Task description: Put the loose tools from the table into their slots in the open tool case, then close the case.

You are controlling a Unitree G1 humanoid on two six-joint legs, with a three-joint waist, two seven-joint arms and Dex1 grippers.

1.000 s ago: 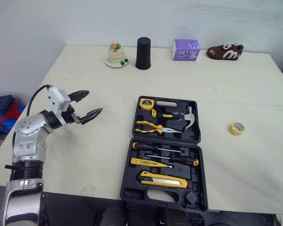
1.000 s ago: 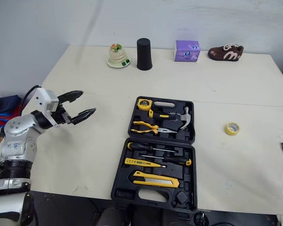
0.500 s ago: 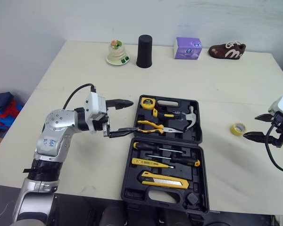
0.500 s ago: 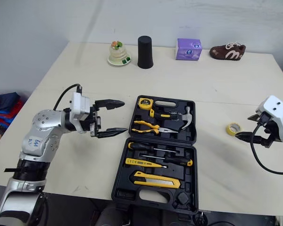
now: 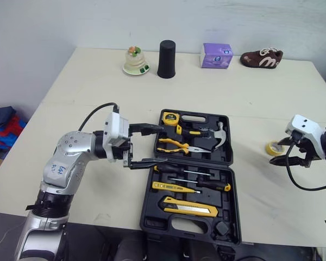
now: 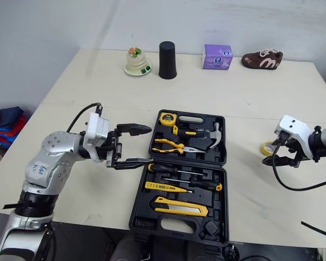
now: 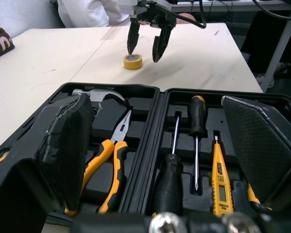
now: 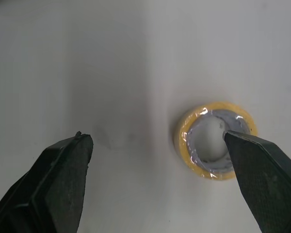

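Right gripper spread wide over table; yellow tape roll flat below, partly under one fingertip. Left gripper also open, empty, fingertips at near edge of open tool case; pliers, screwdrivers seated just ahead.

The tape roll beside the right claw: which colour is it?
Yellow tape roll, greyish inside; best in the right wrist view.

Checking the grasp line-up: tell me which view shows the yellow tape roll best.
The right wrist view: the tape roll lies close up, hole visible, one finger of the open right tool overlapping its rim. The left wrist view shows it small, beneath that tool's fingers. The eye views show it partly hidden behind the tool.
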